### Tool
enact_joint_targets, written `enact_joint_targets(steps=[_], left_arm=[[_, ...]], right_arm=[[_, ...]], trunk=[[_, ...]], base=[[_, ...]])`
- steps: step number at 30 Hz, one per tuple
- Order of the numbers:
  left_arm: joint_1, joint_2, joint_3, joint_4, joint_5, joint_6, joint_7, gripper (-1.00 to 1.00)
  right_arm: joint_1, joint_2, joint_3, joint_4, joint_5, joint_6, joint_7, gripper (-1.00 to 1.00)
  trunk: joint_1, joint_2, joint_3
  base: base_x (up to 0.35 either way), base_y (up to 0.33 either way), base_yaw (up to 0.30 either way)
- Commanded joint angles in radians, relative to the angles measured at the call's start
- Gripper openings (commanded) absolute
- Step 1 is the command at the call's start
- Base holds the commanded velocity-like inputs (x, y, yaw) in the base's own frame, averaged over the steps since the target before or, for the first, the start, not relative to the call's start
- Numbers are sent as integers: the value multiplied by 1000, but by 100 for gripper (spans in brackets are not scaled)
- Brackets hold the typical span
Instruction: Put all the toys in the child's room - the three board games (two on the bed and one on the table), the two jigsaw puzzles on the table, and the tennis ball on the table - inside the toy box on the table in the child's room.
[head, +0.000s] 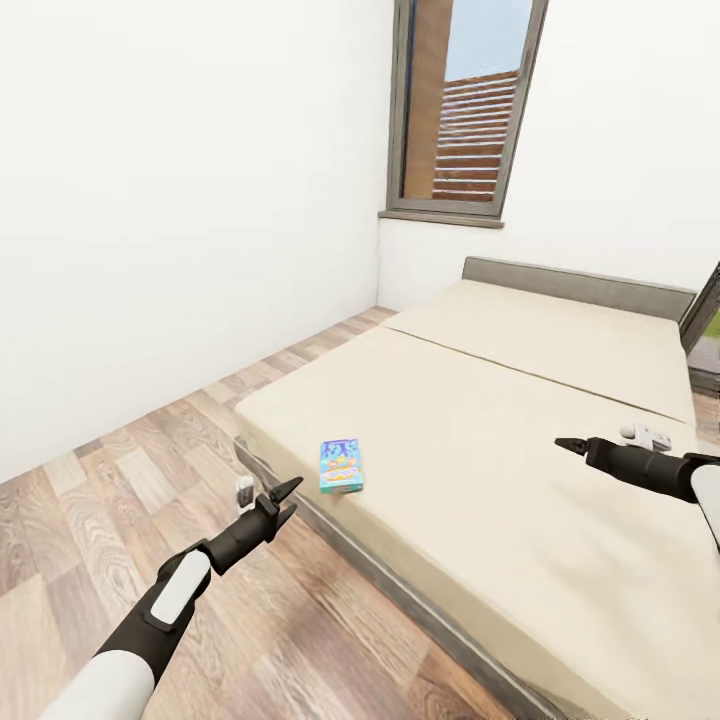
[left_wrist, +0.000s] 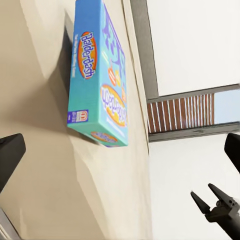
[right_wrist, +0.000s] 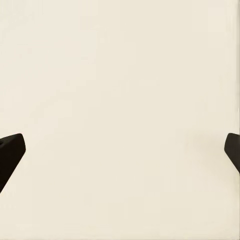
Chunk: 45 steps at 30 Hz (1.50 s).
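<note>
A blue Balderdash board game box lies flat on the beige bed, close to its near left edge. My left gripper hovers over the floor just short of that edge, a little left of the box and apart from it. In the left wrist view the box sits ahead between the spread fingers, so this gripper is open and empty. My right gripper hangs above the mattress to the right; its fingers stand wide apart over bare mattress, open and empty.
The small white-grey object by my right forearm is the camera on my right wrist. The small pale item near the bed's corner is the camera on my left wrist. Wooden floor runs left of the bed. A window sits in the far wall.
</note>
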Motion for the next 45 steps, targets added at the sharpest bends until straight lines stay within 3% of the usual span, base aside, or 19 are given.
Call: enact_joint_targets(steps=[1, 30, 35, 45], left_arm=[[0, 0, 1, 0, 5, 7, -1, 100], [-2, 3, 8, 5, 4, 1, 4, 100], [-16, 5, 12, 43, 5, -3, 8, 100], [-106, 5, 13, 203, 5, -57, 5, 100]], right_arm=[[-1, 0, -1, -1, 8, 5, 9, 100], [-1, 6, -1, -7, 9, 4, 9, 100], [-1, 4, -1, -7, 9, 4, 9, 100], [0, 7, -1, -7, 9, 3, 9, 100]], trunk=[[0, 0, -1], [0, 0, -1], [0, 0, -1], [0, 0, -1]], base=[[0, 0, -75], [0, 0, -14], [0, 0, 0], [0, 0, 0]])
